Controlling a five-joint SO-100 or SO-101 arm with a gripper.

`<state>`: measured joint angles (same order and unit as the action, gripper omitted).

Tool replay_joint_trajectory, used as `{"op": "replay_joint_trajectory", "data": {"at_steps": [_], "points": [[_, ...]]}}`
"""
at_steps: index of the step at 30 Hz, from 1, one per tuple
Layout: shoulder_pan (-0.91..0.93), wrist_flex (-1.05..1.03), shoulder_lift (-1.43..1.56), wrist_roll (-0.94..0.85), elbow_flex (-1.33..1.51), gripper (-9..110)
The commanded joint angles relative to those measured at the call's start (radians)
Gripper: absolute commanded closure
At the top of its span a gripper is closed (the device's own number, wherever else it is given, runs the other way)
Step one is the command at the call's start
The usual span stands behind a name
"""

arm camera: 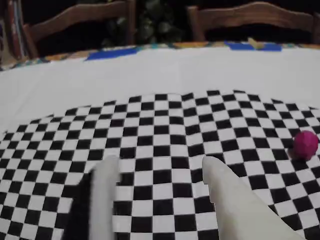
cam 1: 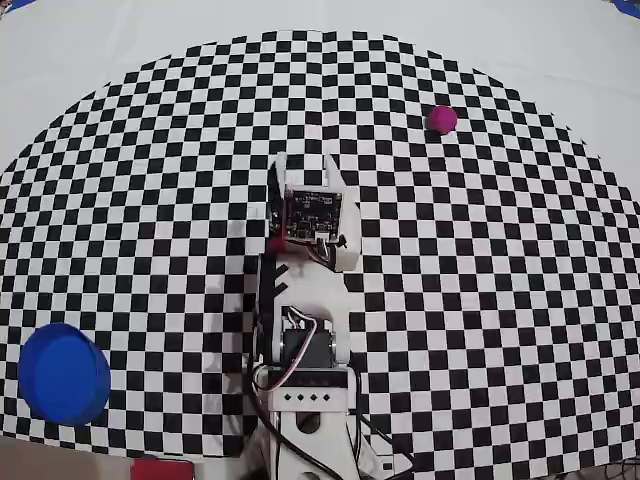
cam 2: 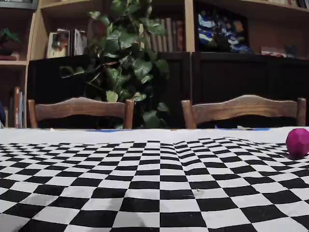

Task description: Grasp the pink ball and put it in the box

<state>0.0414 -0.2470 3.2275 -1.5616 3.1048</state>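
**Reaching for the ball: swing toward frame right, stay open**

Overhead view: pink ball [cam 1: 441, 119] at upper right on the checkered surface [cam 1: 480, 300], well apart from the end effector [cam 1: 306, 163] at centre. Blue box [cam 1: 63, 373] at lower left, far from both. Best to rotate toward upper right before extending.

Wrist view: end effector [arm camera: 160, 167] slightly open, holding nothing; pink ball [arm camera: 305, 144] at right edge, off the line between the fingers. Centre it first, then descend.

Fixed view: pink ball [cam 2: 298, 142] resting at far right, free to roll; close gently.
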Motion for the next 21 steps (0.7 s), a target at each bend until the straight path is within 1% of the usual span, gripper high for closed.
{"op": "replay_joint_trajectory", "data": {"at_steps": [1, 21], "points": [[-0.005, 0.006, -0.023, -0.009, 0.008, 67], [-0.002, 0.018, -0.035, -0.018, 0.008, 65]]}}
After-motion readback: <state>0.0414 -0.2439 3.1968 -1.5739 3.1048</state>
